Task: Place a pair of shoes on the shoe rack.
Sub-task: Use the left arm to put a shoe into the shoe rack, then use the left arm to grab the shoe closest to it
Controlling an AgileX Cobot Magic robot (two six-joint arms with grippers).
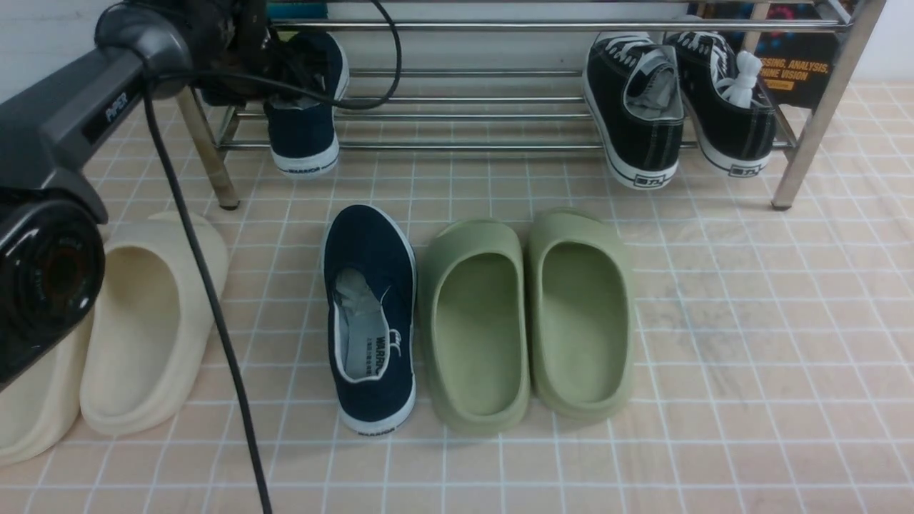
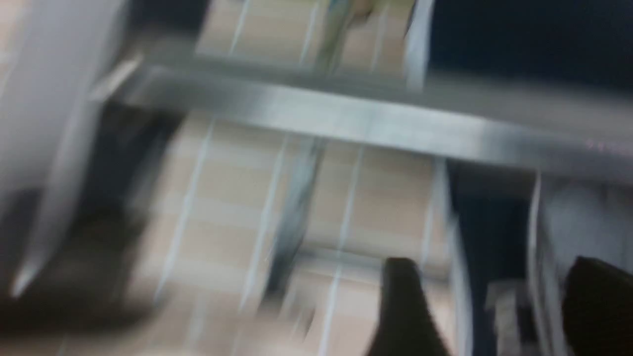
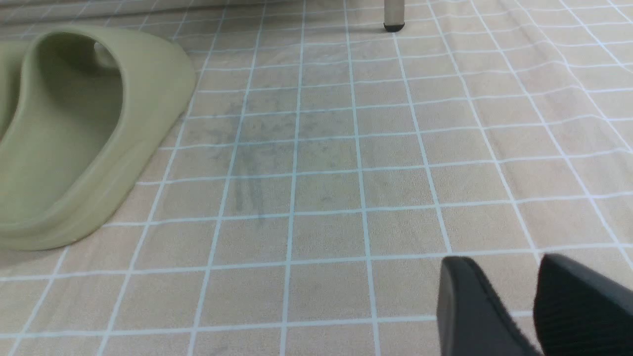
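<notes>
1. Up at twelve o'clock, the shoe rack (image 1: 464, 146) holds three shoes on its lower shelf: a navy slip-on (image 1: 303, 135) at eleven and two black sneakers (image 1: 639, 135) (image 1: 735, 128) at one, all with heels over the front bar.
2. The left hand (image 2: 494, 277) is at that shoe, fingers (image 2: 405, 306) spread either side of its collar, released. That view is blurred.
3. The other navy slip-on (image 1: 371, 250) lies on the counter (image 1: 750, 321) at six, just beside two green slides (image 1: 471, 328) (image 1: 582, 314). Two cream slides (image 1: 153, 321) (image 1: 28, 407) sit at eight.
4. The counter is peach tile-print, smudged grey at four, where the right hand (image 3: 514, 277) hovers, slightly parted and empty.
</notes>
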